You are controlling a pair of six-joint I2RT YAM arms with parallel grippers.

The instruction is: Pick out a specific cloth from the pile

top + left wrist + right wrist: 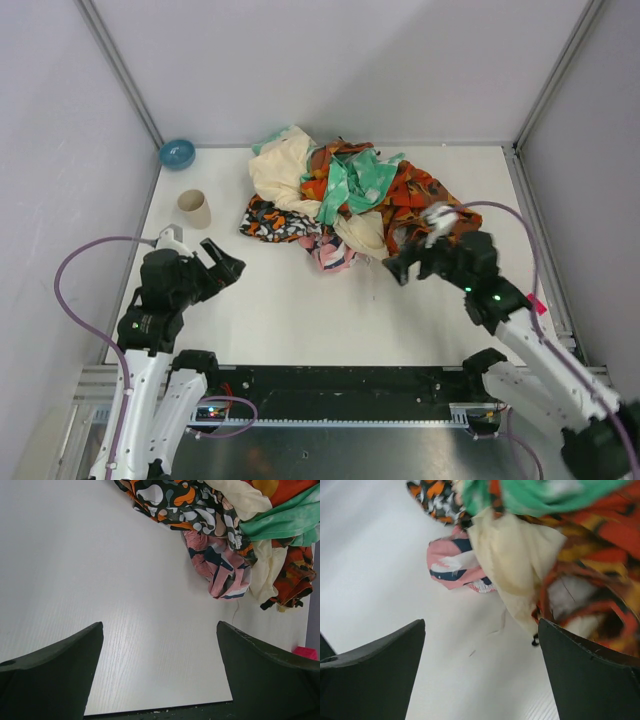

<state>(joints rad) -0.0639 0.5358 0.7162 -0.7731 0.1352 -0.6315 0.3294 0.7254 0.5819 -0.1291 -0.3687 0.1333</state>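
Note:
The pile is a heap of mixed fabrics at the back middle of the table: orange-red print, cream, mint green, pink, and a black cloth with orange and white blotches. No plain dark grey cloth shows in any view; it is hidden. My left gripper is open over bare table, left of the heap. In the left wrist view its gripper holds nothing, and the pile lies ahead to the right. My right gripper is open at the heap's near right edge. In the right wrist view that gripper is empty, just short of the pile.
A blue bowl sits at the back left corner. A beige cup stands in front of it, close to my left arm. Grey walls enclose the table on three sides. A small pink tag lies at the right edge.

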